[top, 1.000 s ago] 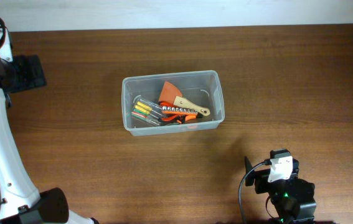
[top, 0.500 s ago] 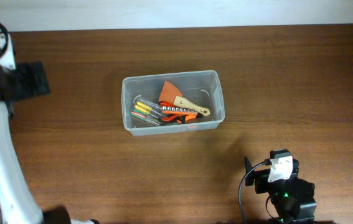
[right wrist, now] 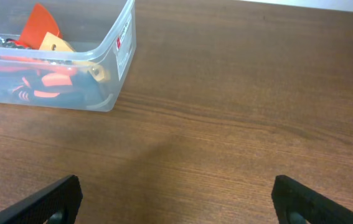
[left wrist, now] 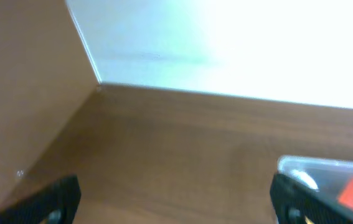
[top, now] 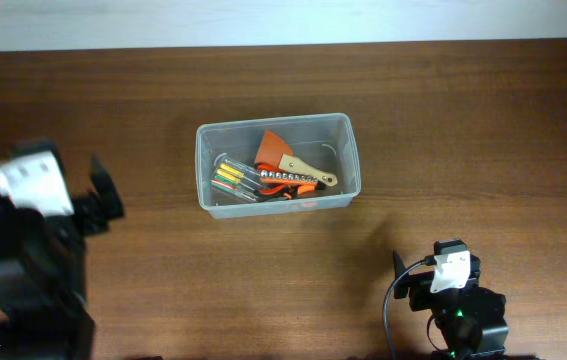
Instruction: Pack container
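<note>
Overhead, the container (top: 205, 170) sits open-topped near the middle of the table (top: 463, 120), a touch toward 12 o'clock. Its long axis runs 9 to 3, close to parallel with the table's far edge.

Inside it is a tidy heap. A scraper (top: 288, 158) lies on top, its orange blade toward 11 o'clock and its pale wooden handle reaching to 4. Beneath it, screwdrivers (top: 231, 178) lie with their yellow and red handles at the 9 o'clock end. An orange-and-black tool (top: 288, 188) lies along the 6 o'clock wall. Everything sits below the rim.

There is bare wood all round the tub, with the widest stretches out at 3 and 9 o'clock.

The left gripper (left wrist: 176, 208) is at the tub's 8 o'clock, well apart from it. The arm is blurred overhead. In its wrist view the fingers are spread wide, with nothing between them.

The right gripper (right wrist: 176, 208) sits low at 5 o'clock from the tub, also well apart. It too is spread wide and empty, with the tub's corner up at its 10 o'clock.
</note>
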Tool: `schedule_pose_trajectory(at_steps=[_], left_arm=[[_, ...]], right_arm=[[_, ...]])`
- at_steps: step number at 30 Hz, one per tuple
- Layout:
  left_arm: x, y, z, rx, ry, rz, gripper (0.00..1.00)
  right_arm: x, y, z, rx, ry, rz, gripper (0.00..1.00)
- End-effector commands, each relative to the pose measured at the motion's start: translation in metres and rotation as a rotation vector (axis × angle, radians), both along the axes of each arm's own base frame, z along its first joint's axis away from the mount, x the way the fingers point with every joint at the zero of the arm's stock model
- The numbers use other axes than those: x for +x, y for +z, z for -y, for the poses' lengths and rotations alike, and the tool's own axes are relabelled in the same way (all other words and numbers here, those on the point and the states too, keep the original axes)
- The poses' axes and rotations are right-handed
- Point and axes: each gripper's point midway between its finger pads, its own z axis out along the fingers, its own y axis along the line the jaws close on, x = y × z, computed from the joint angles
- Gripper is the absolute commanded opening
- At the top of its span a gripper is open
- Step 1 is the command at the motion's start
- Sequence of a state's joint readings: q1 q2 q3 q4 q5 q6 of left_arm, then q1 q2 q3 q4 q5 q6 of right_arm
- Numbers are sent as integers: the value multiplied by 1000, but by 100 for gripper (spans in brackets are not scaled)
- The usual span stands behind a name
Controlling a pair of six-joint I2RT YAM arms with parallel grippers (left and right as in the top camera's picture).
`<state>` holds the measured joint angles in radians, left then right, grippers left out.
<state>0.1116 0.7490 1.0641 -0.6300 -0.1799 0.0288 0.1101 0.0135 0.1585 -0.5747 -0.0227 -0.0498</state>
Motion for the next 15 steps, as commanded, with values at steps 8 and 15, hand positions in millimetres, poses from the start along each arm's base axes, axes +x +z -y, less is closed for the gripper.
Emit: schedule_pose_trajectory(at_steps=[8,15], left_arm=[[-36,-135,24,-22,-90,-21,99],[-35,-197,36,-48,-158,-36,99]], right_arm=[[0,-1,4,1,-21,2,98],[0,-1,4,1,-21,2,98]])
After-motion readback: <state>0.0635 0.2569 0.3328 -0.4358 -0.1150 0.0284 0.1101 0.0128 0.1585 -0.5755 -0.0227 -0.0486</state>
